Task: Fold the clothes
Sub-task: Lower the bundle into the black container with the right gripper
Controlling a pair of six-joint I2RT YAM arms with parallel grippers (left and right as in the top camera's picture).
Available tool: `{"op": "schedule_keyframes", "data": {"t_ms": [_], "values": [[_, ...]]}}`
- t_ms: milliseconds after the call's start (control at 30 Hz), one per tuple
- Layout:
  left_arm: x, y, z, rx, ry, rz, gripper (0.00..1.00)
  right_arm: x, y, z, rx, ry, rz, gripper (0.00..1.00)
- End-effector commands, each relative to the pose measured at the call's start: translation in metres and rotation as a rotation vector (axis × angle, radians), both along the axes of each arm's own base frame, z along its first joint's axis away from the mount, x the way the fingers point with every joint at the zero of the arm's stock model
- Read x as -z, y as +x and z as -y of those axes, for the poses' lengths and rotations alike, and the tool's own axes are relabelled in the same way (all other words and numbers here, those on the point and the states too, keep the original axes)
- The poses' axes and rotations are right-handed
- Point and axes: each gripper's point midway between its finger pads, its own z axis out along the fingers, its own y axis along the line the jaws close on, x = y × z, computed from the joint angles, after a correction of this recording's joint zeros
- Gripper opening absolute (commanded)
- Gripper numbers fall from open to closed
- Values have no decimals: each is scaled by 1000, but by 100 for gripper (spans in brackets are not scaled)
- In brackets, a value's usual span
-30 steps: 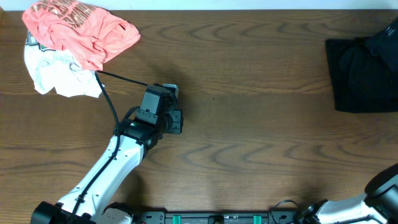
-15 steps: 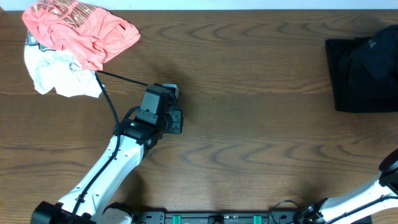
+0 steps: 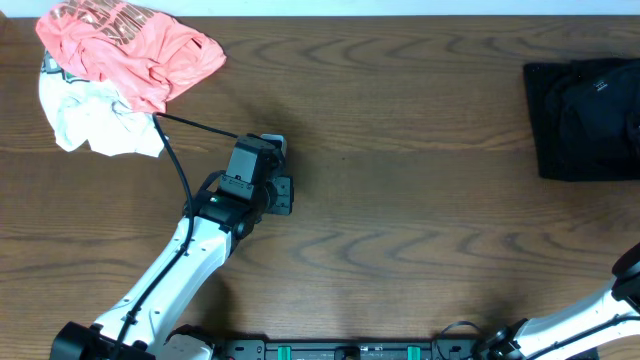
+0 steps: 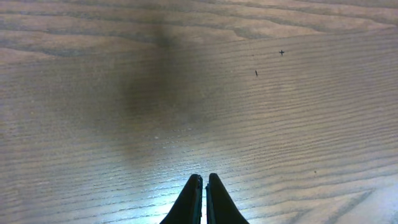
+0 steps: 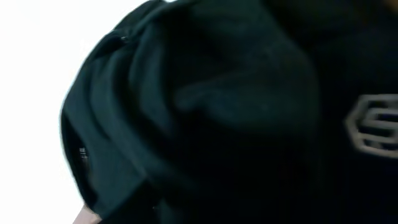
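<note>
The wooden counter is mostly bare. The left arm reaches in from the counter's near left edge towards its middle. The clothes lie as a squared black heap at the counter's far right edge, and the top piece sits rumpled rather than flat. At the counter's far left corner a coral-pink shirt lies heaped over a white garment. The left tool hovers over bare wood with its fingers pressed together and nothing between them.

The right wrist view is filled with black cloth. The right tool does not show there, so I cannot tell how wide it stands or whether it grips.

The step in hand looks like laying the top black piece onto the heap. To do it well, let go fully, draw away straight without dragging a fold, then square the edges.

A pale outlined emblem is cut off at the frame edge and cannot be read. The pink shirt's print is also illegible.
</note>
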Motion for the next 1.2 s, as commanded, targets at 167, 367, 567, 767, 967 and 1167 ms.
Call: {"op": "schedule_keyframes", "data": {"t_ms": [167, 367, 567, 767, 967, 1167], "values": [[4, -1, -2, -1, 16, -5, 6, 7, -24, 26, 134, 105, -49, 54], [4, 0, -2, -1, 16, -4, 6, 2, -50, 35, 186, 141, -97, 59], [5, 0, -2, -1, 17, -6, 6, -10, -62, 30, 208, 138, -141, 63], [9, -1, -2, -1, 22, -20, 6, -41, -66, 11, 154, 67, -132, 52], [21, -3, -3, -1, 35, -55, 6, -111, -63, -24, 73, -178, -71, 36], [27, -3, -2, -30, 22, -83, 6, -144, -39, -62, 6, -369, -30, 7]]}}
